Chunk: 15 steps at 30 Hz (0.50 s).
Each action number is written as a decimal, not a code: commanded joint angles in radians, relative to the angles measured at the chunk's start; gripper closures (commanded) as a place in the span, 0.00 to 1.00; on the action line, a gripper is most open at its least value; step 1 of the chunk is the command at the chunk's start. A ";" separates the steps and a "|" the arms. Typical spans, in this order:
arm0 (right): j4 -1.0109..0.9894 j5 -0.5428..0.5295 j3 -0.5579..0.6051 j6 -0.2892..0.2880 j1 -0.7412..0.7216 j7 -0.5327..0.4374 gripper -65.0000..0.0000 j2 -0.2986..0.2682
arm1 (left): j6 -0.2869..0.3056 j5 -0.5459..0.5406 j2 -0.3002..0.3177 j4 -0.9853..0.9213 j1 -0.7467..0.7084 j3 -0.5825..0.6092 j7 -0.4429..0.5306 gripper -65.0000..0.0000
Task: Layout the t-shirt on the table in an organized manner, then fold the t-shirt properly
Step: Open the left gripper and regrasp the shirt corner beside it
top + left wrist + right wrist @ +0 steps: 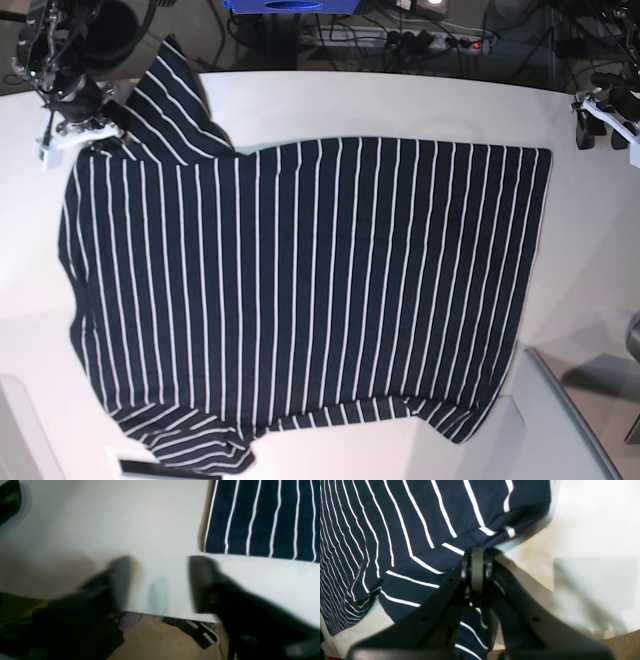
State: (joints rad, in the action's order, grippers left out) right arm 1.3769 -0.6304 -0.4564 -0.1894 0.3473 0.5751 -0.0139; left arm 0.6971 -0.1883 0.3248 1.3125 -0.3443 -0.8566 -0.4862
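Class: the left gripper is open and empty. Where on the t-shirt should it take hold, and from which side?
Probably the hem corner nearest the left gripper. The t-shirt lies flat on the table, its hem edge straight and exposed. Come in from the bare table beside it, one finger sliding under. The right gripper already pinches a sleeve.

White surface with one striped t-shirt on it

The surface (590,250) is white and matte, with a curved far edge. The t-shirt (300,290) lies directly on it, spread flat and covering most of the middle; the stripes run from the far side to the near side. One sleeve points to the far left corner, the other lies at the near left edge. The straight hem is on the right side. Bare white surface shows around the shirt, widest at the right.
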 commanded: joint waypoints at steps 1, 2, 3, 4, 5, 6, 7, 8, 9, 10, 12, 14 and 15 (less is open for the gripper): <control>-0.004 0.017 0.001 0.012 0.012 0.044 0.99 -0.001 | 0.001 -0.020 0.021 -0.003 0.000 -0.010 0.013 0.23; -0.004 0.017 0.001 0.012 0.012 0.044 0.99 -0.001 | 0.001 -0.050 0.021 -0.018 0.000 -0.008 0.013 0.18; -0.004 0.017 0.001 0.012 0.012 0.044 0.99 -0.001 | 0.001 -0.098 0.023 -0.041 0.000 -0.006 0.013 0.14; -0.004 0.017 0.001 0.012 0.012 0.044 0.99 -0.001 | 0.001 -0.149 0.026 -0.070 -0.002 -0.006 0.013 0.14; -0.003 0.017 0.001 0.012 0.012 0.044 0.99 -0.001 | 0.001 -0.193 0.043 -0.103 -0.003 -0.003 0.013 0.15; -0.001 0.017 0.001 0.012 0.012 0.044 0.99 -0.001 | 0.001 -0.227 0.052 -0.136 -0.003 -0.002 0.013 0.15; 0.000 0.017 0.001 0.012 0.012 0.044 0.99 -0.001 | 0.001 -0.245 0.055 -0.167 0.000 -0.002 0.013 0.16; 0.002 0.017 0.001 0.012 0.012 0.044 0.99 -0.002 | 0.001 -0.256 0.055 -0.192 0.001 -0.002 0.013 0.17; 0.002 0.017 0.001 0.012 0.012 0.044 0.99 -0.002 | 0.001 -0.262 0.055 -0.210 0.003 -0.002 0.016 0.18; 0.002 0.017 0.001 0.012 0.012 0.044 0.99 -0.002 | 0.001 -0.264 0.055 -0.224 0.014 -0.002 0.016 0.19; 0.002 0.017 0.001 0.012 0.011 0.044 0.99 -0.002 | 0.001 -0.264 0.050 -0.253 0.034 -0.006 0.017 0.19; 0.000 0.017 0.005 0.012 0.009 0.044 0.99 -0.002 | 0.001 -0.265 0.047 -0.273 0.044 -0.006 0.019 0.19; -0.001 0.017 0.006 0.012 0.008 0.044 0.99 -0.002 | 0.001 -0.265 0.046 -0.279 0.063 -0.003 0.017 0.19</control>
State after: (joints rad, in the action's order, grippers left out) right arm 1.3788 -0.6323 -0.4549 -0.1917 0.3470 0.5785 -0.0143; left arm 0.6899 -0.4400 0.3466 1.0199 -0.2821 -0.8536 -0.4866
